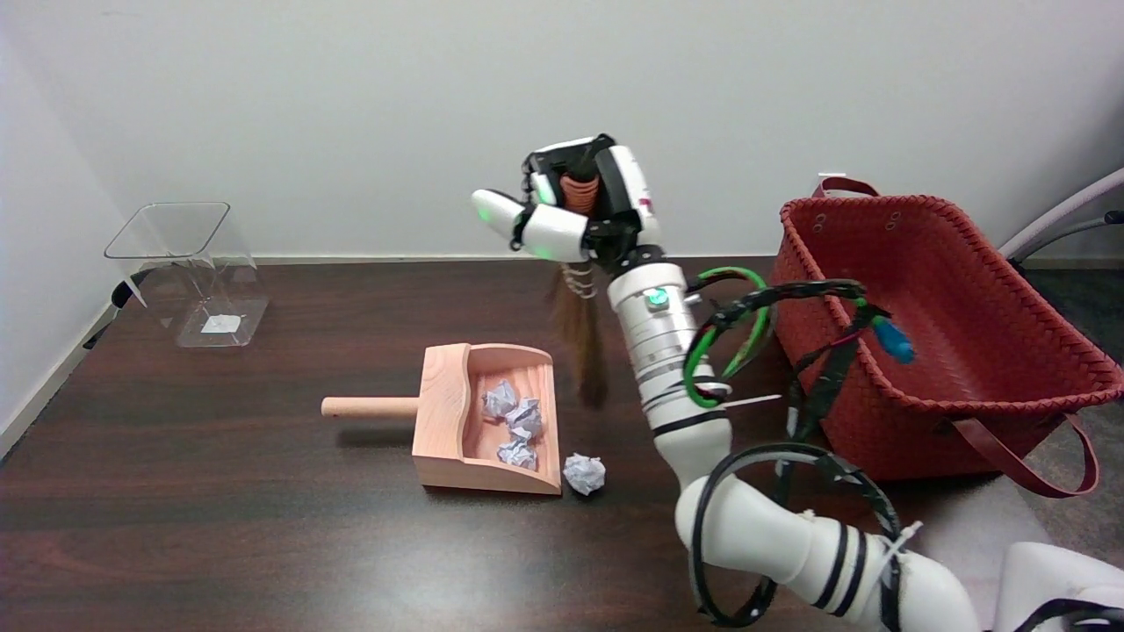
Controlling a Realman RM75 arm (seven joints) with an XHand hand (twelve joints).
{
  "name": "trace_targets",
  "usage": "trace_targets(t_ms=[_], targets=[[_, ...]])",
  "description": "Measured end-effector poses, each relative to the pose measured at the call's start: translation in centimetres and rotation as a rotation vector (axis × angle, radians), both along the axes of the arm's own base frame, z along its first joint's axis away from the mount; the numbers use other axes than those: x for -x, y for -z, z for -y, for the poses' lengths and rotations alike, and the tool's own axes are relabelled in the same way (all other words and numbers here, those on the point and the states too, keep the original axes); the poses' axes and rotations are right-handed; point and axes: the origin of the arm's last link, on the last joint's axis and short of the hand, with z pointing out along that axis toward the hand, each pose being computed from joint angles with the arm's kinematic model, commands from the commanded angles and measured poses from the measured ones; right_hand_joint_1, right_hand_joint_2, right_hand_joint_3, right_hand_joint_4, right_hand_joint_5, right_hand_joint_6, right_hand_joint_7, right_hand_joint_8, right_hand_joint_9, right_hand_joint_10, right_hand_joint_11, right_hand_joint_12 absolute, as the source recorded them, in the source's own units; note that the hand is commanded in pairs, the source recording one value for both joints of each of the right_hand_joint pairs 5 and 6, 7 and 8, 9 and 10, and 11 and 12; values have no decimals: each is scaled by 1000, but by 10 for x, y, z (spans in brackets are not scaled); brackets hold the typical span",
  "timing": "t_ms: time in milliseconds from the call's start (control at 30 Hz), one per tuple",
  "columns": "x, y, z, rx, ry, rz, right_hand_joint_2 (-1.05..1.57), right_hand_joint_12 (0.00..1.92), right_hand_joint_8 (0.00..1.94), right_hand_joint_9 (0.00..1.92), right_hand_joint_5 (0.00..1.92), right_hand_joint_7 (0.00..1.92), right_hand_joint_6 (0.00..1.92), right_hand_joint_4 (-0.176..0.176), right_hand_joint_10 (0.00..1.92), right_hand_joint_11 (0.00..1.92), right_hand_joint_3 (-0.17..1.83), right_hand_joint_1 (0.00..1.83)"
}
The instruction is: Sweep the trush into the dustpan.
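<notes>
Right hand [580, 215] grasping brush [584, 342] by its ribbed handle top | my read: soft bristles, light crumpled paper ball [584, 473] below-left beside dustpan [461, 412] rolls easily, sweep gently

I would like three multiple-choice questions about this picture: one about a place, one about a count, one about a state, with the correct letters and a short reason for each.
1. Where is the paper ball that is outside the dustpan?
A. beside the dustpan's open edge
B. inside the red basket
C. in the clear container

2. How many paper balls lie in the dustpan?
A. none
B. three
C. six

3. What is the right robot hand doing?
A. resting flat on the table
B. holding nothing
C. holding a small broom above the table

Answers:
1 A: it lies on the table at the pan's right front corner.
2 B: three crumpled balls are visible inside.
3 C: the fingers wrap the handle and the bristles hang down.
</notes>
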Motion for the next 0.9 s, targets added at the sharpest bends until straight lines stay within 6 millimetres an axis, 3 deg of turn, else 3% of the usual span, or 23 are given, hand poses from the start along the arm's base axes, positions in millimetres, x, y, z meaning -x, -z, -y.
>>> trace_targets(t_ms=[267, 467, 900], targets=[[-7, -29, -18, 121, -10, -135, 1571, 1748, 1920, 1920, 1920, 1920, 1920, 0, 1920, 1748, 327, 1360], [-5, -39, -38, 206, 13, -240, 1571, 1747, 1920, 1920, 1920, 1920, 1920, 0, 1920, 1747, 331, 1360], [11, -20, -81, 274, 87, -333, 1571, 1745, 1920, 1920, 1920, 1920, 1920, 0, 1920, 1745, 339, 1362]])
